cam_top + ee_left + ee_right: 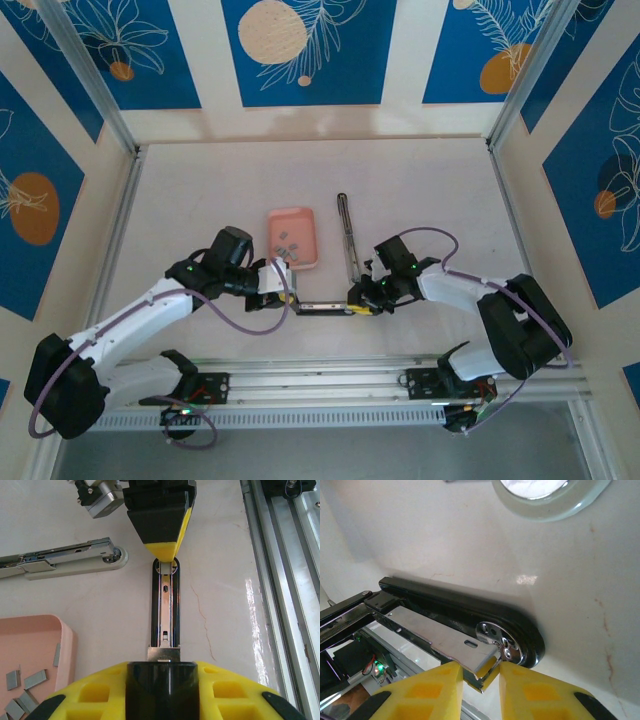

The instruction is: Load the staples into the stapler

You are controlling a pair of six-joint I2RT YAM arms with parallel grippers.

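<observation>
The stapler (325, 306) lies folded open on the table, its black base and shiny metal channel (165, 610) stretched between my two grippers. A separate grey stapler points away toward the back. My left gripper (161, 667) is shut on the stapler's raised black cover. My right gripper (481, 672) pinches the channel's front end beside the chrome anvil (502, 642), its yellow fingers (425, 690) pressed against the metal. The staples (35, 679), small grey strips, lie loose in the salmon-pink tray (272, 235), left of the stapler and apart from both grippers.
An aluminium rail (330, 380) runs along the near table edge, close in front of the stapler (285, 555). The grey stapler lies just right of the tray. Patterned blue walls enclose the table on three sides.
</observation>
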